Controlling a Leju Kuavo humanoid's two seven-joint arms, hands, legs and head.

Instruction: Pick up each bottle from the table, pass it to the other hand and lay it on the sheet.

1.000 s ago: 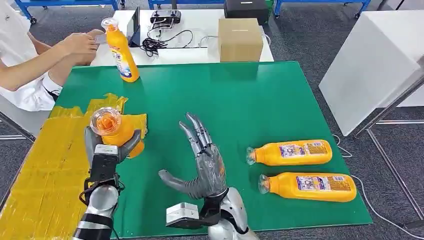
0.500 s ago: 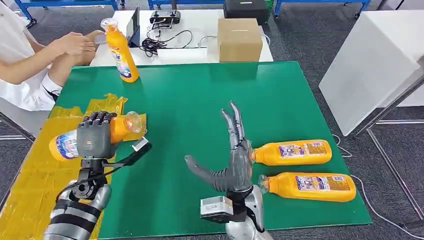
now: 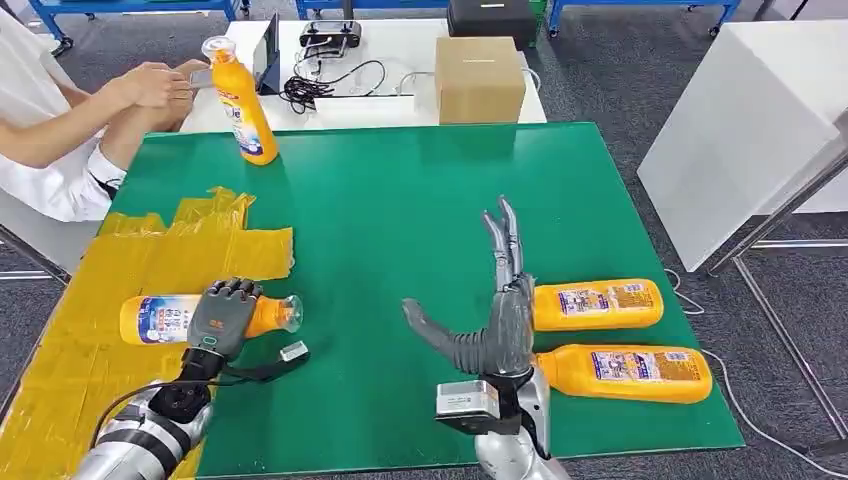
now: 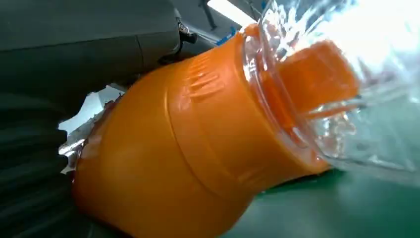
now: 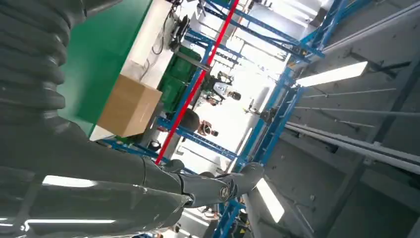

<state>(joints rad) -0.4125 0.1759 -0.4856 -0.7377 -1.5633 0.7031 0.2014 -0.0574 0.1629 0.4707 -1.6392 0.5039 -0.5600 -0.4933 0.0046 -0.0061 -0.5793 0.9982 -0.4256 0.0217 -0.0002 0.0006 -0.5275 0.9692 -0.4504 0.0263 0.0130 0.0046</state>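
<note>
My left hand (image 3: 222, 316) grips an orange bottle (image 3: 165, 318) that lies on its side over the yellow sheet (image 3: 90, 340), clear cap toward the green mat. The left wrist view shows the bottle's orange shoulder (image 4: 188, 163) and clear cap (image 4: 356, 89) up close. My right hand (image 3: 495, 315) is open with fingers spread, standing just left of two more orange bottles lying on the mat, one farther (image 3: 597, 304) and one nearer (image 3: 625, 372). A fourth bottle (image 3: 240, 100) stands upright at the mat's far left edge.
A person (image 3: 60, 130) sits at the far left, hands near the upright bottle. Behind the green mat (image 3: 400, 200) is a white table with a cardboard box (image 3: 480, 78), cables and a controller. A white cabinet (image 3: 750, 120) stands to the right.
My left hand has turned the bottle from upright to lying flat and lowered it toward the sheet. My right hand has moved right, up to the two lying bottles.
</note>
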